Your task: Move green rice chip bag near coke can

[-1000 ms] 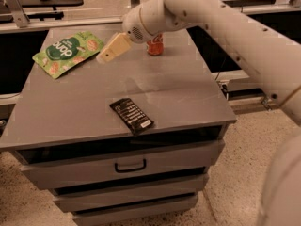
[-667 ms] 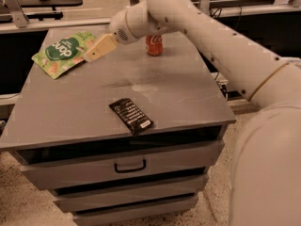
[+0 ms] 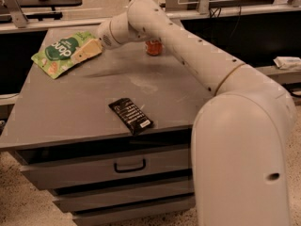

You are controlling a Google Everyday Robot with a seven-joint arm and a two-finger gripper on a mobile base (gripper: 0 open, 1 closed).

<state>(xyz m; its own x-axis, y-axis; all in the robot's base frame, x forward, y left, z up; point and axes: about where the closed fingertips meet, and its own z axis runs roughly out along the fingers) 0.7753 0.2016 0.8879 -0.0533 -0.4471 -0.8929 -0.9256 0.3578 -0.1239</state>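
Observation:
The green rice chip bag (image 3: 60, 53) lies flat at the far left corner of the grey cabinet top (image 3: 89, 102). It is light green with a dark-green oval and white letters. My gripper (image 3: 83, 52) reaches from the right and sits over the bag's right edge. The coke can (image 3: 154, 46) stands upright at the far edge of the top, to the right of the bag, mostly hidden behind my arm (image 3: 188, 46).
A small black wrapper bar (image 3: 131, 116) lies near the front edge of the top. Drawers with a handle (image 3: 130, 165) are below. My arm's large white body (image 3: 242, 154) fills the right foreground. Black shelving stands behind.
My gripper has moved left across the top, from near the coke can to the right edge of the green bag. The bag, can and black bar have not moved.

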